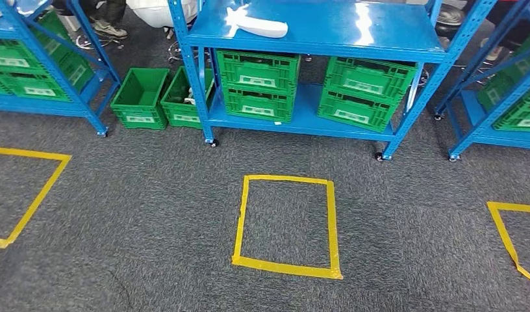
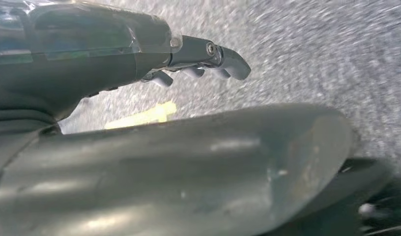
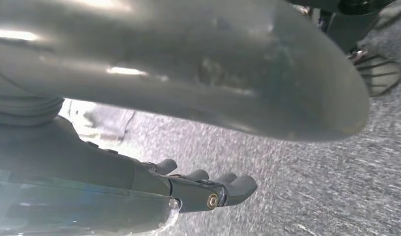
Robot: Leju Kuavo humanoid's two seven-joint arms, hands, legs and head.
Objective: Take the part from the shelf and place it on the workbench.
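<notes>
- On my left wrist feed the left hand (image 2: 198,61) hangs above grey carpet, its fingers (image 2: 233,61) loosely extended with small gaps between them and nothing held.
- On the right wrist feed the right hand (image 3: 203,189) hangs the same way over the carpet, fingers (image 3: 240,186) slightly apart, holding nothing.
- From the head camera I see the white part (image 1: 259,25) lying on the top level of the blue shelf (image 1: 314,42) straight ahead, toward its left side.
- On the lower level of that shelf sit two stacks of green crates (image 1: 258,84), one left and one right (image 1: 365,92); each crate carries a white label, but I cannot read the writing.
- On the floor to the left of the shelf stand two open green bins: the left bin (image 1: 140,97) looks empty, the right bin (image 1: 184,97) holds some small items I cannot make out.
- More green labelled crates fill the blue racks at far left (image 1: 28,65) and far right (image 1: 519,97).
- A yellow tape square (image 1: 287,224) marks the carpet (image 1: 152,208) in front of the shelf.
</notes>
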